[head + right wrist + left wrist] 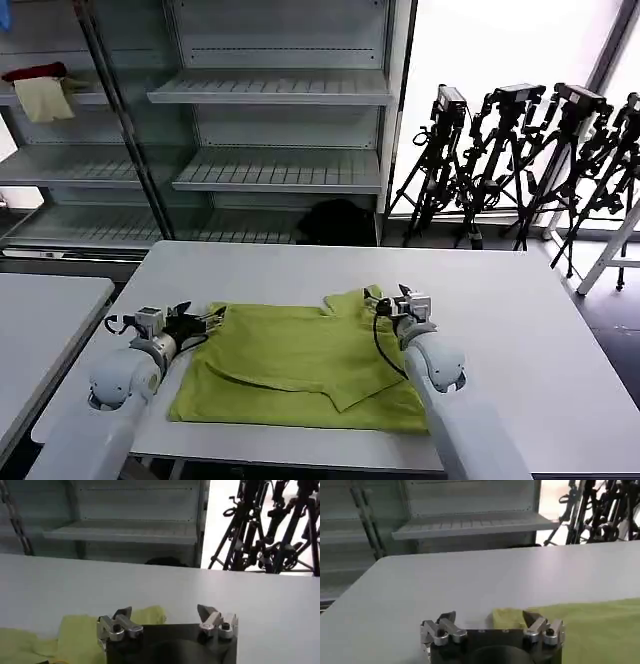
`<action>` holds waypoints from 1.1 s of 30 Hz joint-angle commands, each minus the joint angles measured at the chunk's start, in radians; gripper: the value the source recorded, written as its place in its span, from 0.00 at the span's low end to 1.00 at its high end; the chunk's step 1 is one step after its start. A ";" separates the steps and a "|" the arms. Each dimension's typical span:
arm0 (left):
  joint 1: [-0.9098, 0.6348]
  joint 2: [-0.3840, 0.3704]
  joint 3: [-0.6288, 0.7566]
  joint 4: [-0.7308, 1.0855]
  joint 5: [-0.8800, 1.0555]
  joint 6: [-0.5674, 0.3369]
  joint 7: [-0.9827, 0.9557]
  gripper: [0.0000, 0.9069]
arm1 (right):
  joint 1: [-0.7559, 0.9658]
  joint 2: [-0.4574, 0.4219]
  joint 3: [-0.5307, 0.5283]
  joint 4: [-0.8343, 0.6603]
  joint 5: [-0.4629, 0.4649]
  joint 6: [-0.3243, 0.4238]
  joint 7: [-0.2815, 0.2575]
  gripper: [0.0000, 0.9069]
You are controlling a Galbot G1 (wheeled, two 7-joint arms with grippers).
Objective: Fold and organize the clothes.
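Note:
The lime-green T-shirt, the clothes (300, 365), lies partly folded flat on the white table (520, 330), with one sleeve folded in across its middle. My left gripper (213, 320) is at the shirt's far left corner, open, the green corner (510, 617) lying between its fingers. My right gripper (385, 297) hovers open over the far right part of the shirt, where a bunched green edge (150, 615) sits by its left finger. Nothing is clamped in either one.
A second white table (45, 300) stands to the left. Empty metal shelving (270, 130) lines the back, with a red cloth and a cream cloth (42, 90) on a shelf at far left. Camera tripods (520, 160) stand at back right.

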 commanded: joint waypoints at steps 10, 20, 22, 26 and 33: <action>0.005 -0.011 0.016 -0.012 0.042 0.001 0.020 0.01 | -0.008 0.010 -0.007 -0.029 -0.016 0.000 -0.013 0.00; 0.018 -0.010 0.017 -0.027 0.045 0.001 0.037 0.01 | -0.010 0.017 -0.011 -0.003 -0.003 0.000 -0.026 0.00; 0.021 -0.011 0.015 -0.033 0.043 0.001 0.043 0.01 | -0.010 0.020 -0.012 0.007 0.008 0.001 -0.025 0.00; 0.021 -0.017 0.011 -0.041 0.036 0.000 0.040 0.00 | -0.016 0.022 -0.013 0.039 0.032 0.003 -0.020 0.00; 0.025 -0.020 -0.054 -0.106 -0.092 -0.005 -0.015 0.00 | -0.045 0.003 -0.014 0.162 0.136 0.003 0.023 0.00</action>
